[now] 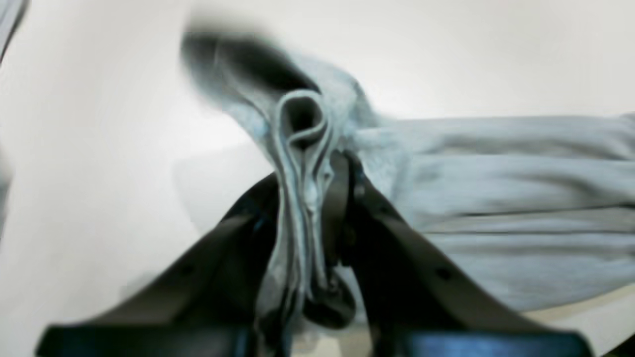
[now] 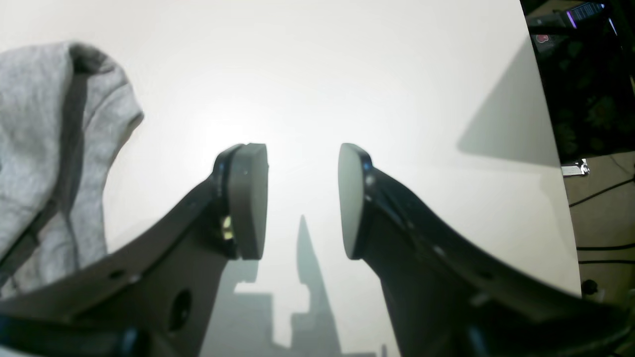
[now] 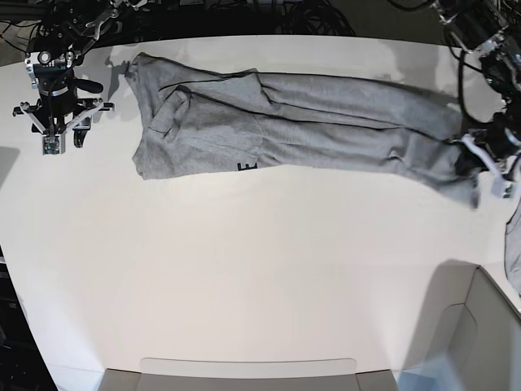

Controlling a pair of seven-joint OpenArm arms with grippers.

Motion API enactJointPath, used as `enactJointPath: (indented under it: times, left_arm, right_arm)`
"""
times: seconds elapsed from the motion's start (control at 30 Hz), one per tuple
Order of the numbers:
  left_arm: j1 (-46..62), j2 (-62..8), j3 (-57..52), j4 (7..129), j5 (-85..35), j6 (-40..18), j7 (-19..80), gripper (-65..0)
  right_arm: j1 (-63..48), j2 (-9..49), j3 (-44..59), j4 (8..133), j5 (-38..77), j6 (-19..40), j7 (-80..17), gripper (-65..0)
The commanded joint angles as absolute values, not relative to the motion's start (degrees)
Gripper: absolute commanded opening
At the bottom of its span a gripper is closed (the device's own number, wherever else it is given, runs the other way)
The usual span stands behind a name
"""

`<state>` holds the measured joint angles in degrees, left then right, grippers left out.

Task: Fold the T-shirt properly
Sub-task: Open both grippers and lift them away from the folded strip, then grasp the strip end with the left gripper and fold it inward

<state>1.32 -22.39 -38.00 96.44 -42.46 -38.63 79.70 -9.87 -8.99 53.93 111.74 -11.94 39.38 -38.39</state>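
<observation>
The heather-grey cotton T-shirt (image 3: 301, 126) lies stretched lengthways along the white desk's (image 3: 244, 269) far edge. The left fingers (image 1: 317, 183) pinch its bunched end, while the right fingers (image 2: 302, 198), spread and empty, hover just beside the opposite end.

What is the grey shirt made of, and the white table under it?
The shirt looks like soft knitted cotton: speckled grey, matte, creased, and it bunches in soft layers in the left pincer. The table looks like smooth hard board or plastic, white with a slight sheen from the lamp; which one is unclear.
</observation>
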Motion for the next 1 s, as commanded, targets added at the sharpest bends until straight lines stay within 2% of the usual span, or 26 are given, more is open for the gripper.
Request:
enactJointPath:
  times: [0.0,0.1,0.43,0.67,0.8,0.97]
  left_arm:
    - [2.68,-21.41,-38.11,98.33,-42.95,-36.44,80.0,-65.0]
    - [4.26,-18.42,-34.24,101.05,-43.12,-32.04,80.0,-65.0]
    - [6.64,-8.13,-24.84,112.04,-43.12,-23.34,80.0,-65.0]
    - [6.37,-5.85,-14.64,112.04,-43.03,-14.02,80.0,-65.0]
    - [6.46,-5.85,-12.09,111.52,-43.03,-10.95,80.0,-65.0]
    - [6.64,-5.85,-11.47,111.08,-43.03,-10.42,80.0,-65.0]
  right_arm:
    - [-9.54,-8.75,53.85,112.66,-11.3,40.0,-37.14,-41.2]
    - [-9.54,-8.66,53.85,112.57,-11.3,40.0,-37.14,-41.2]
    - [-9.54,-8.57,53.85,112.57,-11.47,40.0,-36.97,-41.2]
    - [-9.54,-8.57,53.85,112.48,-11.47,40.0,-36.88,-41.2]
    - [-9.54,-8.57,53.85,112.48,-11.47,40.0,-36.88,-41.2]
    - [-9.54,-8.57,53.85,112.4,-11.47,40.0,-36.88,-41.2]
